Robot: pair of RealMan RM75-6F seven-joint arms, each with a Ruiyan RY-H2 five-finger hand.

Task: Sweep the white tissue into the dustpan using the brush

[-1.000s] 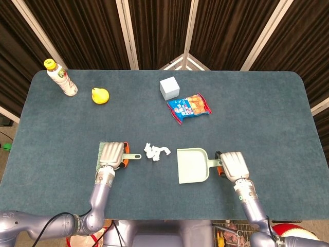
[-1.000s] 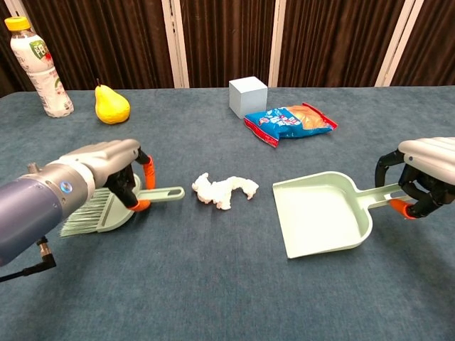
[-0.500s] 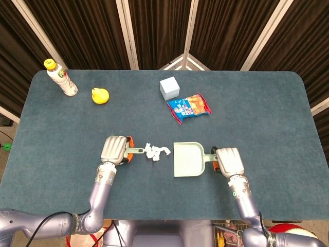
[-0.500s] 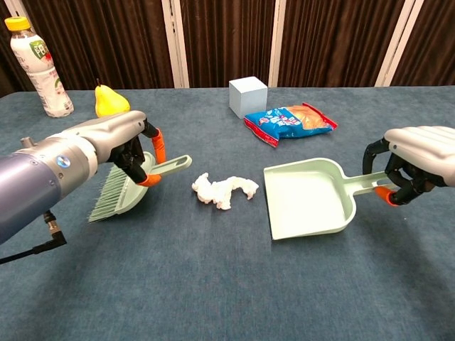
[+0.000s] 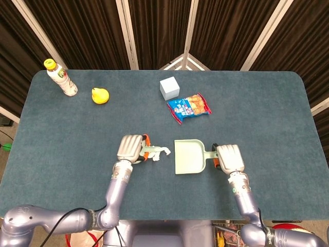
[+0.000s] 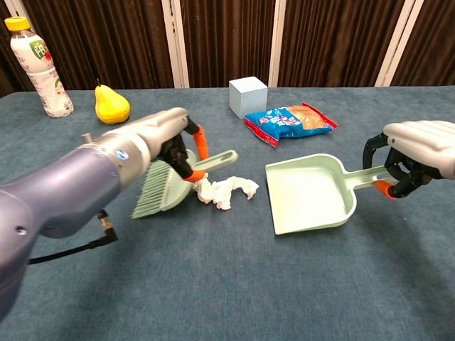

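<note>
The crumpled white tissue [image 6: 227, 191] lies mid-table, seen from above as a small wad [image 5: 160, 153]. My left hand [image 6: 160, 138] [image 5: 131, 148] grips the pale green brush [image 6: 168, 188] by its handle; the bristles hang tilted just left of the tissue, and the hand hides most of the brush in the head view. The pale green dustpan [image 6: 309, 194] [image 5: 188, 156] sits right of the tissue with its mouth facing it. My right hand [image 6: 414, 156] [image 5: 229, 158] holds its handle.
At the back stand a drink bottle [image 6: 33, 60] [image 5: 60, 77] and a yellow pear [image 6: 111, 105] [image 5: 99, 95] on the left, a grey cube [image 6: 248, 97] [image 5: 169, 88] and a snack bag [image 6: 289, 121] [image 5: 188, 107] near the middle. The table's front edge [image 5: 164, 216] is close to both arms.
My left hand has carried the brush rightward, up to the tissue's left side. The dustpan has barely moved in the last half second, after sliding left toward the tissue earlier.
</note>
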